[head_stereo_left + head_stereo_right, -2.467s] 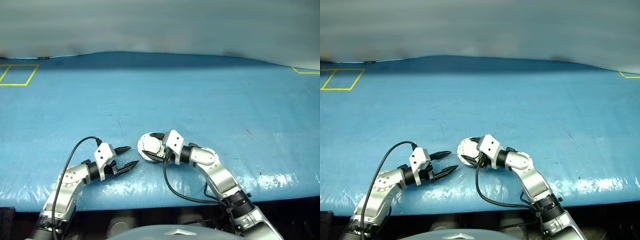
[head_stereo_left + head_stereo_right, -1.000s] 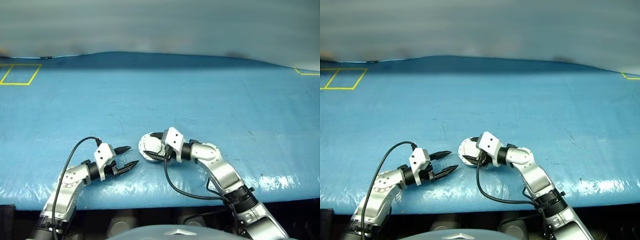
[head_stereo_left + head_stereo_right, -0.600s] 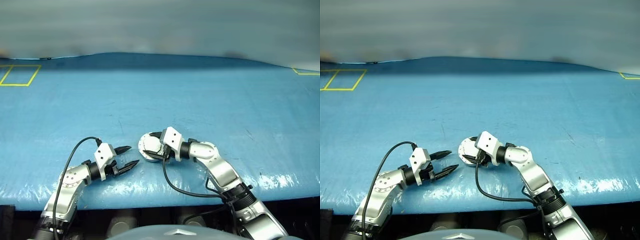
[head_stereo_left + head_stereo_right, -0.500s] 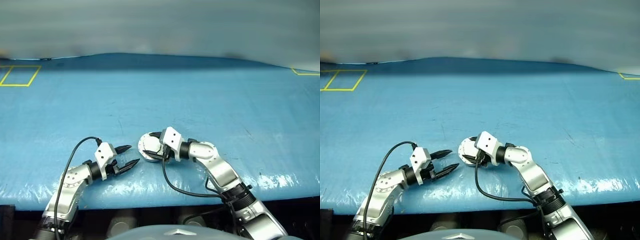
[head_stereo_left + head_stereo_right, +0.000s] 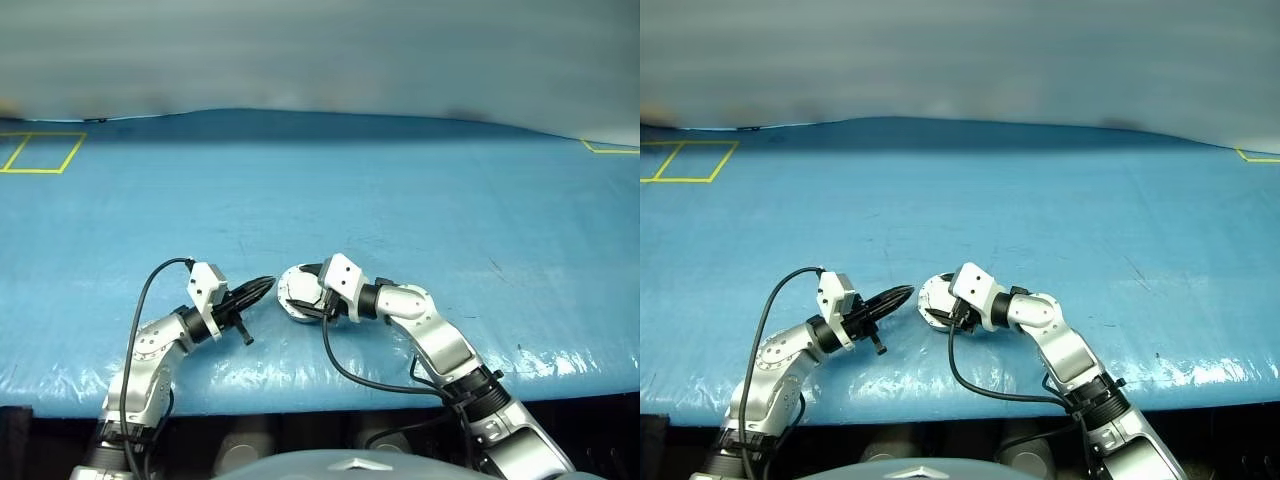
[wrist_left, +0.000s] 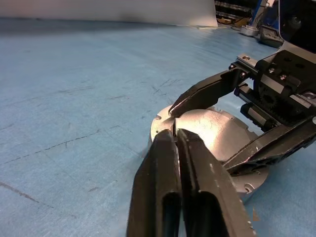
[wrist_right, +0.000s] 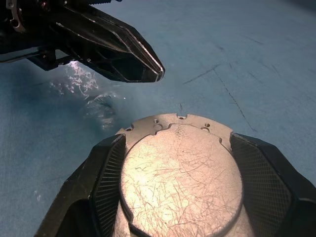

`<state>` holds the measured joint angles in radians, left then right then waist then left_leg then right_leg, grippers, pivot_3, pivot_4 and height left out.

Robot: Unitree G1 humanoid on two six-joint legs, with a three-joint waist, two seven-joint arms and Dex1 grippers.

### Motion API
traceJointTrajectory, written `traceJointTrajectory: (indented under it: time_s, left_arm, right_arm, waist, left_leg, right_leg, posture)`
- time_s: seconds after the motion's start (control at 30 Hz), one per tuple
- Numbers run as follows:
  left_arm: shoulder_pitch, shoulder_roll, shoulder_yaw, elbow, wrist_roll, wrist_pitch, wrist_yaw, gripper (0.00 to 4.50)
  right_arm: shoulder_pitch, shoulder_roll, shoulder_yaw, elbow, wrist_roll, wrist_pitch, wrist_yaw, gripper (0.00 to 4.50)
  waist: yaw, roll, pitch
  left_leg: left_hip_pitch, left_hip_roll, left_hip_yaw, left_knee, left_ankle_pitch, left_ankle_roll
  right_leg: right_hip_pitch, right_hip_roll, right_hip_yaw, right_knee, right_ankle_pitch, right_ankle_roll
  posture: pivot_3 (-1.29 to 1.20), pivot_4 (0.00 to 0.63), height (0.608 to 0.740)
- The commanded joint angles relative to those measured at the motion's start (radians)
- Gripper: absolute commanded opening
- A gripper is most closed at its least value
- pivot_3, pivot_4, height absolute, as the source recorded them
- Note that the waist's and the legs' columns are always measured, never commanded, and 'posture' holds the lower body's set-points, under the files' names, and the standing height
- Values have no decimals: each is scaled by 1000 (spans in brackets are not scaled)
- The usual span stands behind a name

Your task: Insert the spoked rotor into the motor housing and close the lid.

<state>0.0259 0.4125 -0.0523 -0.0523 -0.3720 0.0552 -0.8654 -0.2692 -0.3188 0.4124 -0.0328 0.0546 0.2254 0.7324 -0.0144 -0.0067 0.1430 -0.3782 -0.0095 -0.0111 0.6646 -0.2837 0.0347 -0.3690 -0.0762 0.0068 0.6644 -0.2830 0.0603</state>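
While both arms reach over the near edge of the blue table cover (image 5: pixel 420 210), the left gripper (image 5: pixel 262 287) has its two black fingers pressed together with nothing between them, tips pointing toward the closed motor housing (image 5: pixel 296 296) and stopping just beside its rim. In the left wrist view the joined fingertips (image 6: pixel 174 140) sit close to the housing's edge; whether they touch it cannot be told. The right gripper (image 5: pixel 937 306) stands wide, one finger (image 7: pixel 106 175) on each side of the housing, clasping it where it rests on the cover, near the front edge and slightly left of centre. The lid (image 7: pixel 180 180) lies on top of the housing, plain scratched silver face up, with small notches and holes along its rim. Farther back, yellow tape outlines (image 5: pixel 40 152) mark the far left corner of the cover.
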Motion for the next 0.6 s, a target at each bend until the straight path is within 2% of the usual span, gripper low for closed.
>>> traceJointTrajectory:
  time_s: [0.03, 0.27, 0.53, 0.57, 0.6]
  left_arm:
    - [-20, 12, -36, 20, 66, -35, -5, 7]
    - [-43, 9, -95, 61, 174, -44, 26, 7]
    - [-25, -11, -119, 59, 178, -43, 27, 7]
    - [-24, -11, -119, 60, 180, -43, 27, 0]
    - [-23, -11, -121, 60, 180, -42, 24, 0]
  right_arm:
    - [23, -14, 11, 54, -44, 40, -20, 3171]
    - [24, -7, 8, 46, -45, 25, -33, 3171]
    - [37, -8, 5, 13, -18, 37, -13, 3171]
    - [39, -12, 4, 4, -14, 41, -6, 3821]
    - [43, -16, 1, -9, -5, 40, 6, 4089]
  waist:
    - [0, 0, 0]
    - [0, 1, -1]
    - [3, 1, -2]
    - [3, 1, -2]
    - [3, 1, -2]
  left_leg:
    - [0, 0, 0, 0, 0, 0]
    - [0, 0, 0, -1, 0, 0]
    - [0, 0, 0, -1, 1, 1]
    - [0, 0, 0, -1, 1, 1]
    - [0, 0, 0, -2, 1, 1]
  right_leg:
    - [0, 0, 0, 0, 0, 0]
    - [0, 0, 0, 0, 0, 0]
    - [0, -2, 0, -1, 1, 0]
    - [0, -2, 0, -2, 1, 0]
    - [0, -2, 0, -2, 1, 0]
  posture:
    - [0, 150, 740]
    - [0, 150, 740]
    - [0, 150, 740]
    - [0, 150, 740]
    - [0, 150, 740]
